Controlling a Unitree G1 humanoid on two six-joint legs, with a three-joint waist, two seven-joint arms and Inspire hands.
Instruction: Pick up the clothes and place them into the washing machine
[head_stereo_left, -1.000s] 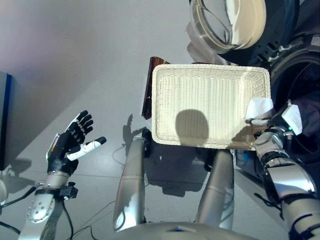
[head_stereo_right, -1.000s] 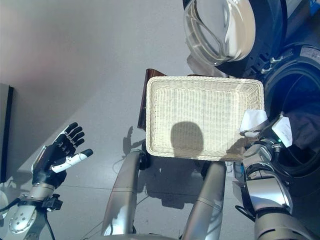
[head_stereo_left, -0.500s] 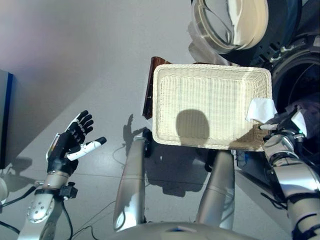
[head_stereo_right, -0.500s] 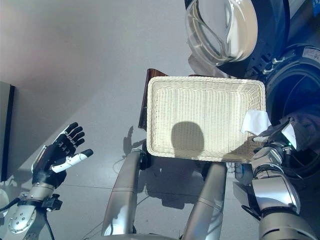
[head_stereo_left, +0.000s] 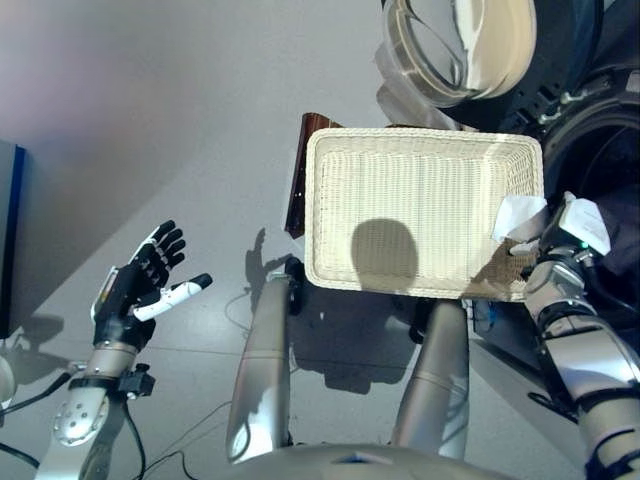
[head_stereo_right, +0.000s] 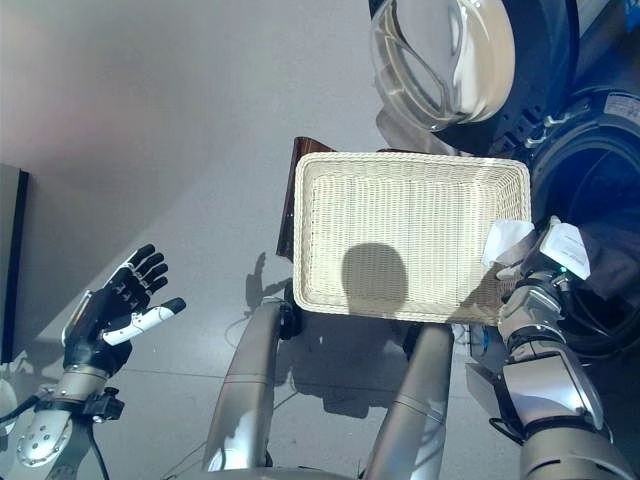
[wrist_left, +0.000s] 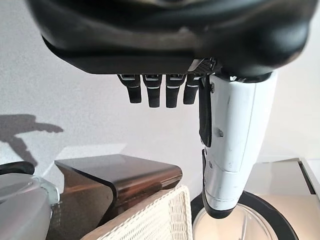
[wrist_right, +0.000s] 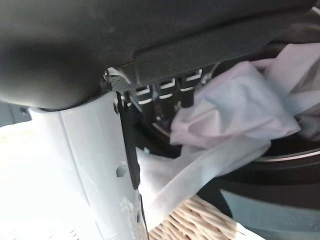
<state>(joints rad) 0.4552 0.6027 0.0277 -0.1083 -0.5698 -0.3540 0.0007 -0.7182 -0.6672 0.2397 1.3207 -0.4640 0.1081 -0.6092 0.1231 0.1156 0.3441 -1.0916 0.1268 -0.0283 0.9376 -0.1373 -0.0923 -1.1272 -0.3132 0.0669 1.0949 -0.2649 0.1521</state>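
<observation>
A cream wicker basket (head_stereo_left: 420, 210) sits in front of me with nothing on its floor. A white cloth (head_stereo_left: 518, 216) hangs over its right rim toward the dark drum (head_stereo_left: 600, 150) of the washing machine. My right hand (head_stereo_left: 556, 248) is just beside that cloth at the rim. In the right wrist view its fingers (wrist_right: 160, 91) are straight and the white thumb (wrist_right: 95, 170) stands out. The pale cloth (wrist_right: 235, 110) lies past them across the drum's edge, not pinched. My left hand (head_stereo_left: 140, 285) hovers open, low on the left, away from everything.
The washer's round door (head_stereo_left: 460, 40) stands open behind the basket. Dark clothes (head_stereo_left: 618, 215) lie in the drum. A brown stand (head_stereo_left: 297, 185) shows under the basket's left side. A blue-edged panel (head_stereo_left: 8, 230) is at the far left.
My right hand shifted very slightly toward the drum and stayed by the basket's right rim. The white cloth stays on the rim. The left hand has not moved.
</observation>
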